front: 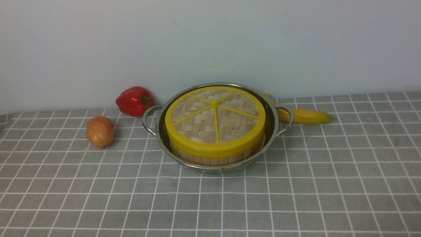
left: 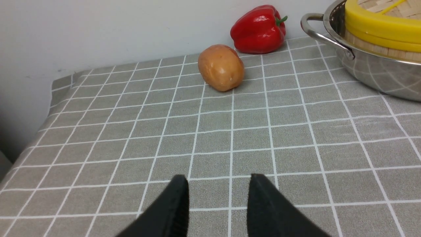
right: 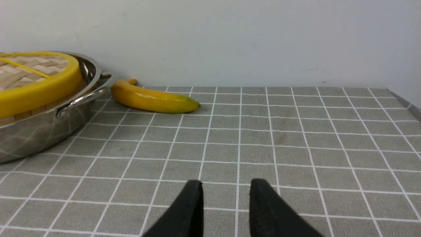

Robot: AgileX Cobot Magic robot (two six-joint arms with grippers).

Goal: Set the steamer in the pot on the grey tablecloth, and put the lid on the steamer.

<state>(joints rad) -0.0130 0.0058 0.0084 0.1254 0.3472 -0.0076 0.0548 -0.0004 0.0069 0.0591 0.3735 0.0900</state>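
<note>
The shiny steel pot (front: 213, 168) stands on the grey tablecloth (front: 296, 191) near the back wall. Inside it sits the bamboo steamer (front: 213, 160); only its slatted side shows. The woven lid (front: 213, 121) with its yellow rim and spokes lies flat on top and hides the steamer's contents. Neither arm shows in the front view. My left gripper (left: 218, 179) hovers open over bare cloth, well away from the pot (left: 378, 75) and lid (left: 378, 24). My right gripper (right: 227, 184) is open too, with nothing between its fingers, off to the other side of the pot (right: 33, 131).
A red pepper (front: 134, 100) and a potato (front: 99, 131) lie left of the pot. A banana (front: 304, 116) lies behind its right handle. The wall runs close behind. The cloth's left edge (left: 49, 108) and right edge (right: 403, 100) show in the wrist views.
</note>
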